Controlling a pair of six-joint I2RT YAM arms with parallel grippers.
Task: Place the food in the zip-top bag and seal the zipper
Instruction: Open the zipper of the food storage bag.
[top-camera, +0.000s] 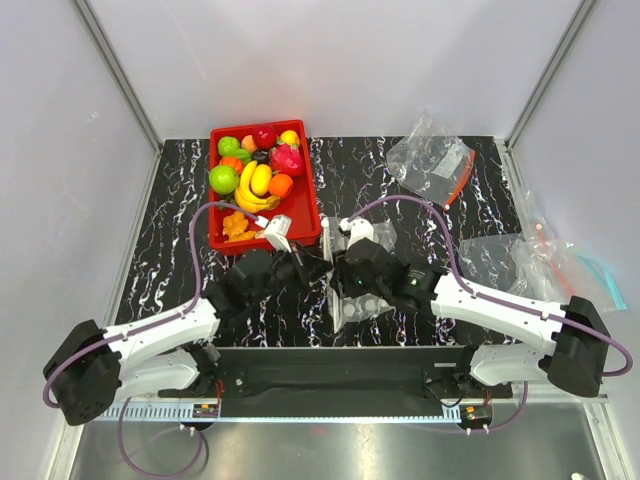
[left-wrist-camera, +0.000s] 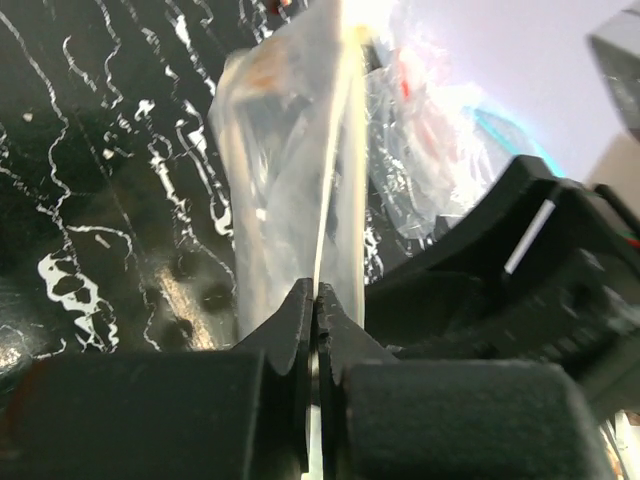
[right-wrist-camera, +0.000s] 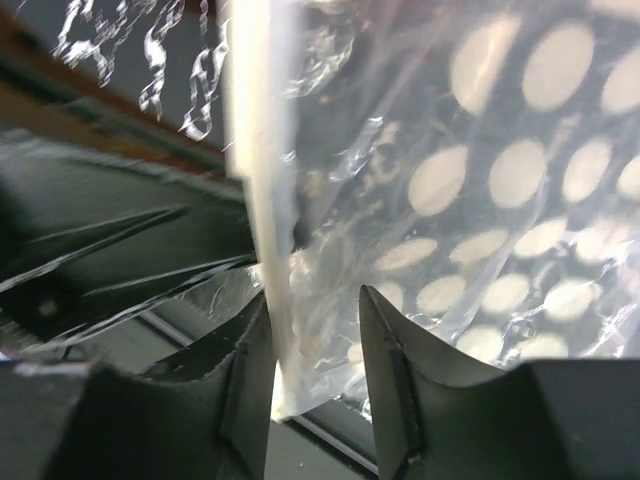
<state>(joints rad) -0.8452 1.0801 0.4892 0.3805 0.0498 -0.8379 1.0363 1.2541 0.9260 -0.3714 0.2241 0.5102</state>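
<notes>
The zip-top bag (right-wrist-camera: 480, 180), clear with white dots, is held up off the table between the two arms (top-camera: 350, 305). My left gripper (left-wrist-camera: 318, 295) is shut on its thin edge, and the bag (left-wrist-camera: 285, 170) rises above the jaws. My right gripper (right-wrist-camera: 315, 305) is open around the bag's mouth corner. The whitish zipper (right-wrist-camera: 258, 150) lies against one finger, and the other finger stands apart. The food sits in the red tray (top-camera: 303, 215): banana bunch (top-camera: 256, 185), green apple (top-camera: 223, 179), orange (top-camera: 281, 184) and yellow oval fruit (top-camera: 290, 138). In the top view the left gripper (top-camera: 318, 268) and right gripper (top-camera: 340, 277) nearly meet.
A clear bag with an orange-red zipper (top-camera: 432, 160) lies at the back right. More clear bags (top-camera: 530, 255) are heaped at the right edge. Other toy fruits, including a pink one (top-camera: 288, 160), share the tray. White walls close in the dark marbled table (top-camera: 170, 250).
</notes>
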